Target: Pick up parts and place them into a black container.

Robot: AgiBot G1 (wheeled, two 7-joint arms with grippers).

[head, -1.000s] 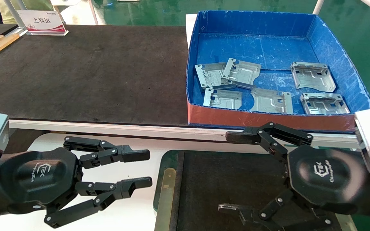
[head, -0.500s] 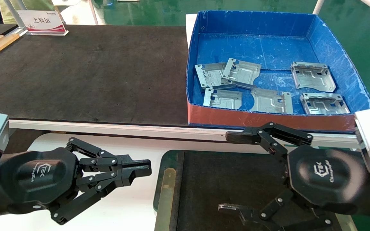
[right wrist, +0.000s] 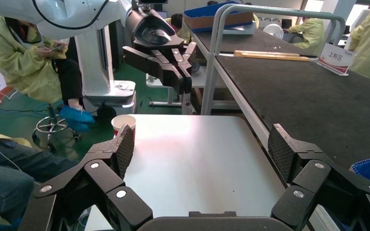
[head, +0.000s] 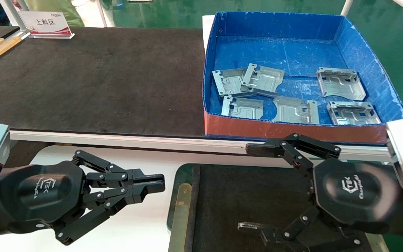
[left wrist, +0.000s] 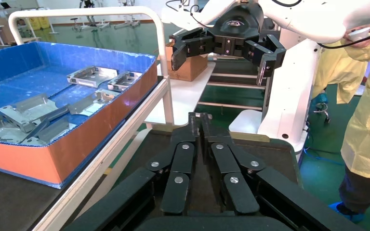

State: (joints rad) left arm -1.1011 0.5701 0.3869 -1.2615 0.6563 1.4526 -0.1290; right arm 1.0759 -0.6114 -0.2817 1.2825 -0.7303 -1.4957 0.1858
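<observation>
Your left gripper [head: 152,184] has closed empty since a second ago, your right gripper [head: 254,187] gapes wide holding nothing over the bare tray [head: 243,196], and all six parts [head: 262,77] lie in the box [head: 292,33]: nothing placed yet.

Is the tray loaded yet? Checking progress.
No: the tray holds no parts; all six parts lie in the blue box.

Parts [head: 296,110]: stamped sheet metal, silver-grey, dull sheen. Black container [head: 184,196]: matt black inside, dull green-brass rim. Blue box [head: 362,52]: corrugated plastic, scuffed. Tabletop [head: 93,80]: rough matt black mat. Both grippers: matt black plastic links being held by shiny metal screws.
</observation>
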